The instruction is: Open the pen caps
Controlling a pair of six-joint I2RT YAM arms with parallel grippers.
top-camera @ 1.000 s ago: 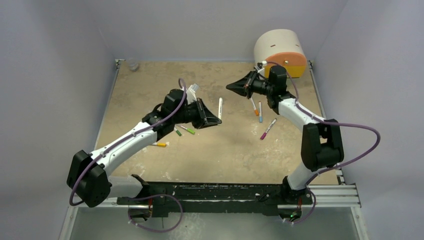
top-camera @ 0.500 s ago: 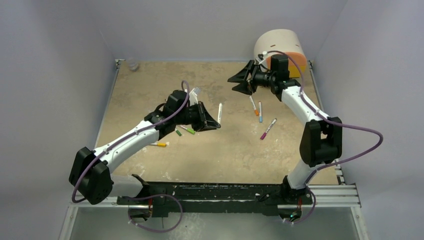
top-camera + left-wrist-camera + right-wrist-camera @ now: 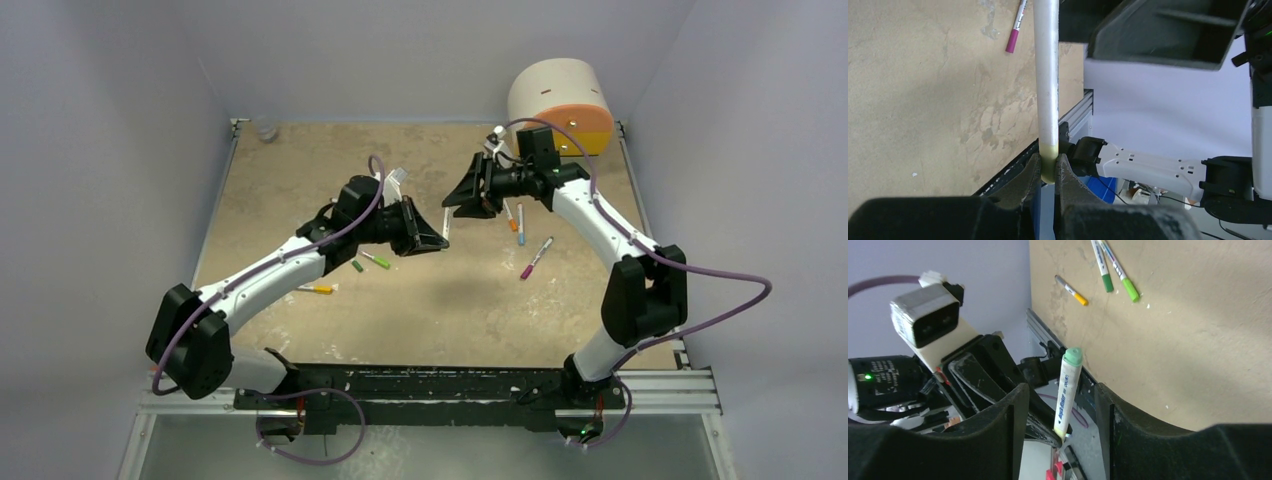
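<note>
My left gripper (image 3: 1048, 162) is shut on the yellowish end of a white-barrelled pen (image 3: 1046, 75) that it holds up off the table. In the right wrist view this pen (image 3: 1066, 395) stands between my right gripper's (image 3: 1060, 390) open fingers, clear of both, with its pale green cap (image 3: 1074, 356) at the far end. From above, the left gripper (image 3: 432, 238) and right gripper (image 3: 455, 198) meet tip to tip over mid-table, and only a short bit of the pen (image 3: 446, 222) shows between them.
Other pens lie on the table: two green-ended (image 3: 377, 260) and an orange-ended one (image 3: 320, 289) by the left arm, and orange (image 3: 510, 215), blue (image 3: 520, 225) and magenta (image 3: 535, 258) ones under the right arm. A cream-and-orange drawer unit (image 3: 560, 95) stands at back right.
The right gripper opened and swung from beside the drawer unit down and left, so its fingers now straddle the pen. The left gripper held the pen almost still.
</note>
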